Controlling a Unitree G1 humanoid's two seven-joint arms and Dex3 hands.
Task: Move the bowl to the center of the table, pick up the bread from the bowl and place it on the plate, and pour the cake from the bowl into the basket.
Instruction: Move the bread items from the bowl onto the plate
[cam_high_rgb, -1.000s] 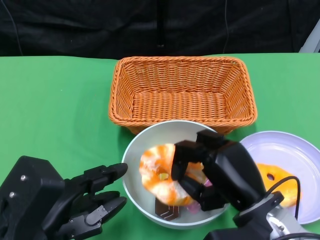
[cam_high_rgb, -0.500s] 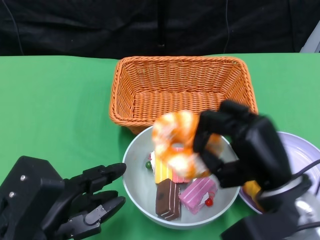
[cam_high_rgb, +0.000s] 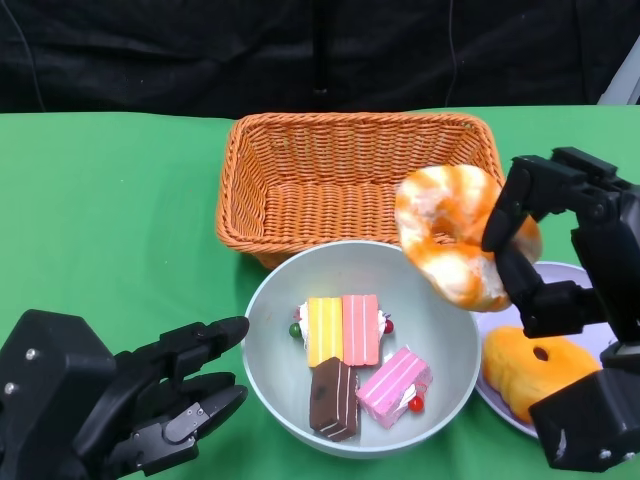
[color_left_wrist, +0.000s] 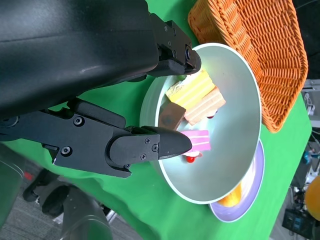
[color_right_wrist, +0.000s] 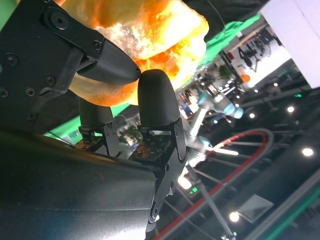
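Orange-glazed bread (cam_high_rgb: 455, 232) sits gripped in the right robot hand (cam_high_rgb: 560, 260) (above plate (cam_high_rgb: 590, 290)).

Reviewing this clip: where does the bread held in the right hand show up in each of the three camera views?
Head view: the bread is right of centre, held by the right hand above the bowl rim and plate.
Right wrist view: the bread fills the upper part, gripped by the fingers.
Left wrist view: partly visible at the right edge.
Shared landmark: the green table.
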